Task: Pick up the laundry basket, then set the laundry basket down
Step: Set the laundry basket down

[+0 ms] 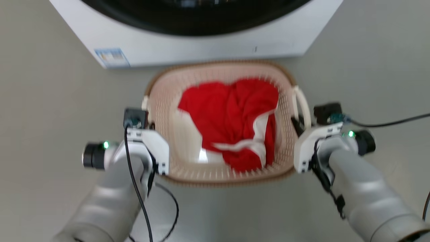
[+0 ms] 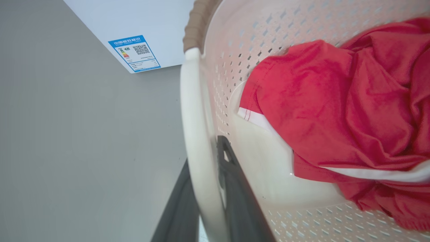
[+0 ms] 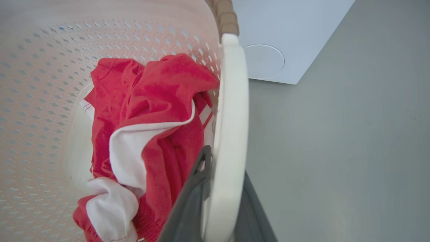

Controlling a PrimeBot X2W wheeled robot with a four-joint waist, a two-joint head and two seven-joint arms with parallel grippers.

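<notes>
Two claws share this load so the laundry basket (image 1: 218, 67) won't tip. My left claw (image 2: 205, 158) pinches the left handle (image 2: 195, 117), one finger on each side. The basket, holding red clothes (image 1: 231, 114), sits between my arms before the washing machine (image 1: 201, 43). My right claw (image 3: 226, 168) clamps the right handle (image 3: 231, 101) likewise.

Left gripper (image 2: 205, 158) check: my two long dark fingers (image 2: 235, 195) straddle the white loop handle (image 2: 195, 127) of the cream-white perforated plastic laundry basket (image 2: 242, 50), one outside, one inside, both pressed against it. The brown woven-look rim (image 2: 199, 23) begins above the handle. A crumpled red garment with white trim (image 2: 336, 101) lies inside. Outside are the grey floor (image 2: 84, 151) and a white washing machine panel (image 2: 161, 20) with a blue label (image 2: 134, 53).
</notes>
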